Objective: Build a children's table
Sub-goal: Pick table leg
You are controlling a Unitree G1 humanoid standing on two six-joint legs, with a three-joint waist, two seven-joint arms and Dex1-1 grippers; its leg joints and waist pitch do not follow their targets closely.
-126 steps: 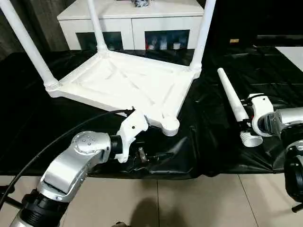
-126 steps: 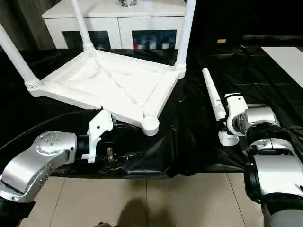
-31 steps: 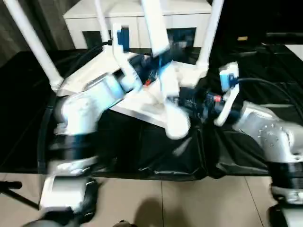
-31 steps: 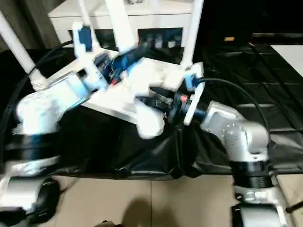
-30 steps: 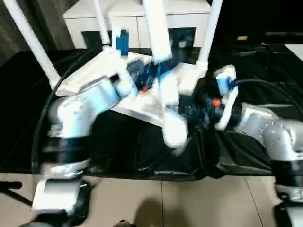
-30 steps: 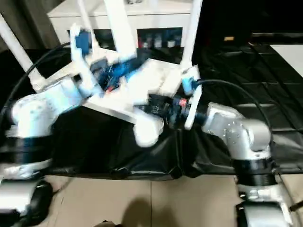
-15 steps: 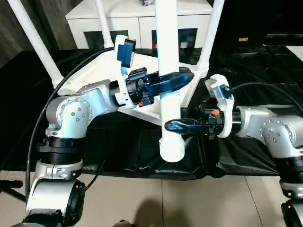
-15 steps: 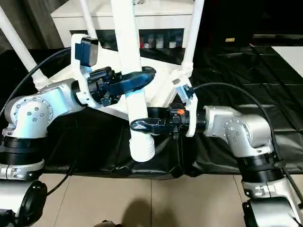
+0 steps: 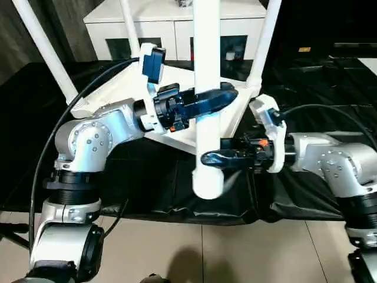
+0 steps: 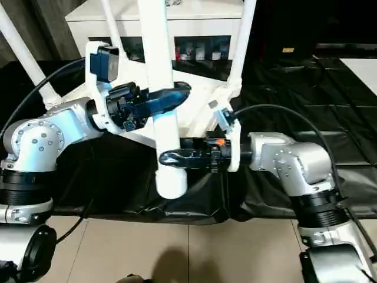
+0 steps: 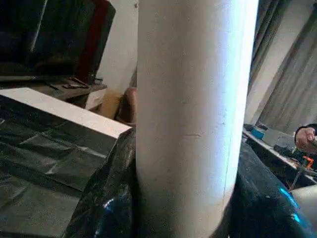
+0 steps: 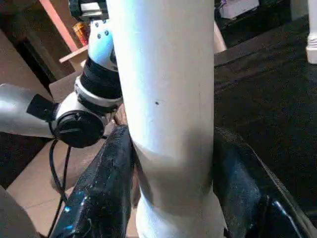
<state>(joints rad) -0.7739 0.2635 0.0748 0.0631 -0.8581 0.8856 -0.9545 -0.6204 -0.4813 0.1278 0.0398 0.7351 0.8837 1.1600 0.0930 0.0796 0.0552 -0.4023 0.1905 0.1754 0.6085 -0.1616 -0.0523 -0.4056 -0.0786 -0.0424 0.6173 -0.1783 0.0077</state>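
White fourth leg (image 9: 206, 88) upright, left gripper (image 9: 213, 100) and right gripper (image 9: 217, 157) both clamped round it. Advice: keep vertical, align base over empty corner socket of the top (image 9: 177, 131).

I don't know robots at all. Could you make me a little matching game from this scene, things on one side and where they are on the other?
Things:
1. left gripper
2. right gripper
3. fourth leg
4. table top

Places:
A. upside down on the black cover
B. held upright between both grippers
C. clamped high on the leg
D. clamped low on the leg

Pairs: 1-C, 2-D, 3-B, 4-A
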